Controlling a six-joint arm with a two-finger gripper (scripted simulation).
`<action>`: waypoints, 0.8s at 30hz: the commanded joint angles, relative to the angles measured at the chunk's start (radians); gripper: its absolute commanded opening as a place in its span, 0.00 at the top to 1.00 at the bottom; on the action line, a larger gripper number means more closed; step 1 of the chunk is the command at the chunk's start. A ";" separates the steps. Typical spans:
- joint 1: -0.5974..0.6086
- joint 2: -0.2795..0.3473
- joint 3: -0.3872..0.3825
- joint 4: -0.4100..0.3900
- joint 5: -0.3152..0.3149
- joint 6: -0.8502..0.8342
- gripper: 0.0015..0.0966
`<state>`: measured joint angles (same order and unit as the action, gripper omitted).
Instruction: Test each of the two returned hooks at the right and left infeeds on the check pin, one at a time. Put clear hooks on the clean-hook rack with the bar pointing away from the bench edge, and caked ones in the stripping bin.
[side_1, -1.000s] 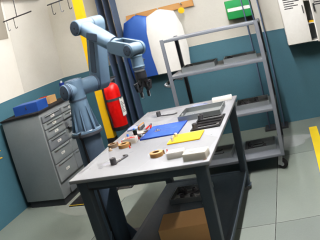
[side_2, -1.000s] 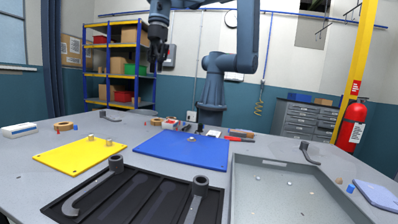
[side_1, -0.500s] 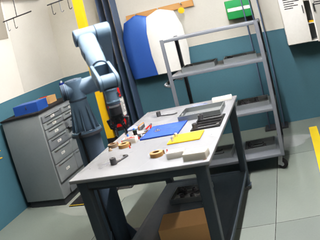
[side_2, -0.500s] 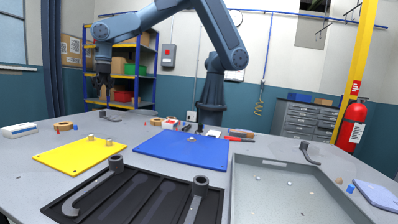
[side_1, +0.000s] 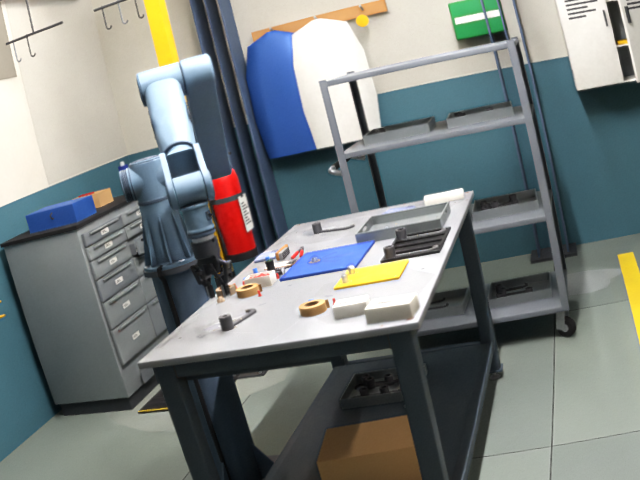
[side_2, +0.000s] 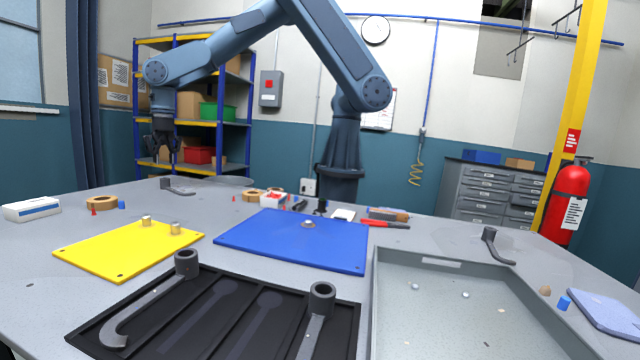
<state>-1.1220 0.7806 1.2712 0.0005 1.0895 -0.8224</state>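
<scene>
The black clean-hook rack [side_2: 215,312] [side_1: 416,243] is cut off by the frame's lower edge and holds two grey hooks [side_2: 145,297] [side_2: 315,315] in its slots. One returned hook [side_2: 176,187] [side_1: 235,319] lies flat at one end of the bench. The other returned hook [side_2: 495,244] [side_1: 331,226] lies at the opposite end, beside the grey stripping bin [side_2: 465,310] [side_1: 406,221]. The check pin [side_2: 308,223] [side_1: 314,260] stands on the blue mat [side_2: 295,239]. My gripper [side_2: 162,146] [side_1: 209,276] hangs above the first returned hook, clear of it. It is open and holds nothing.
The yellow plate [side_2: 127,247] with two pegs lies next to the rack. Tape rolls [side_2: 102,202] [side_2: 252,194], a white box [side_2: 31,208], small tools and red cones are scattered over the bench. A wheeled shelf frame [side_1: 444,170] stands behind the bench.
</scene>
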 commanded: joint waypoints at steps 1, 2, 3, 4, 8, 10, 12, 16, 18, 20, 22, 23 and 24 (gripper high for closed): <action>0.002 0.002 0.000 0.000 -0.004 0.000 0.43; 0.001 0.009 -0.001 0.000 -0.011 0.000 0.43; 0.001 0.019 -0.001 0.000 -0.020 0.001 0.43; 0.001 0.031 -0.002 0.000 -0.030 0.001 0.43; -0.001 0.074 -0.007 0.000 -0.067 0.001 0.43; -0.001 0.080 -0.009 0.000 -0.072 0.002 0.43; -0.001 0.079 -0.010 0.000 -0.072 0.002 0.43; -0.002 0.082 -0.010 0.000 -0.075 0.002 0.43; -0.002 0.086 -0.011 0.000 -0.078 0.002 0.43; -0.002 0.090 -0.011 0.000 -0.081 0.002 0.43; -0.002 0.096 -0.012 0.000 -0.085 0.002 0.43; -0.003 0.099 -0.013 0.000 -0.088 0.002 0.43; -0.003 0.101 -0.013 0.000 -0.090 0.002 0.43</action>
<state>-1.1246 0.8830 1.2586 0.0000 0.9997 -0.8203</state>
